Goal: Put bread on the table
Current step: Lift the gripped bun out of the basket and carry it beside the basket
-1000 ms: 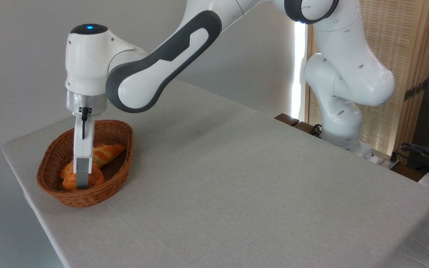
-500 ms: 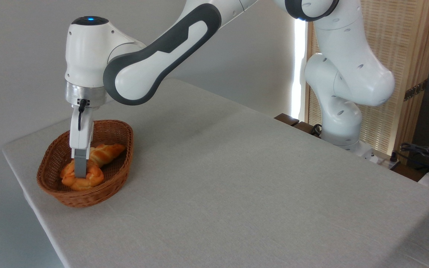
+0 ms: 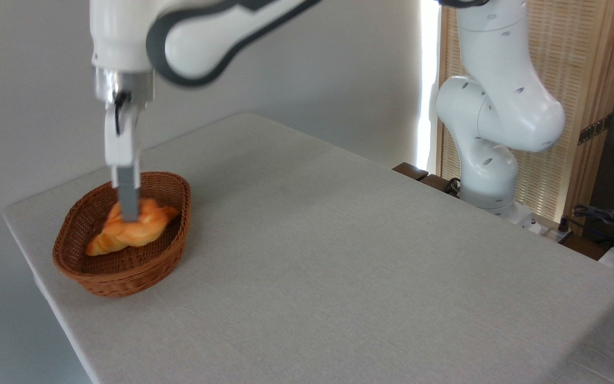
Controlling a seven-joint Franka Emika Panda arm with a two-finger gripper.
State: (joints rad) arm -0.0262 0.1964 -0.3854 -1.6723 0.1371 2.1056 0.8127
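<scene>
Jaws (image 3: 128, 213) seen edge-on and blurred, so honestly couldn't tell how far apart. Tips sat at top of bread (image 3: 144, 213), looked like touching. Bread partly behind tips, over wicker basket (image 3: 120, 277). Braided loaf (image 3: 112, 237) below-left of jaws. Bare counter (image 3: 339, 266) off right.

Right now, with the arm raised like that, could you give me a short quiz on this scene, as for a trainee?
1. True or false: the wicker basket stands near the left end of the table.
2. What do the fingers of the gripper hold? A) the bread B) a cup C) nothing
3. Fill in: the long loaf lies inside the ____.
Key: 1 true; 2 A; 3 basket.
</scene>
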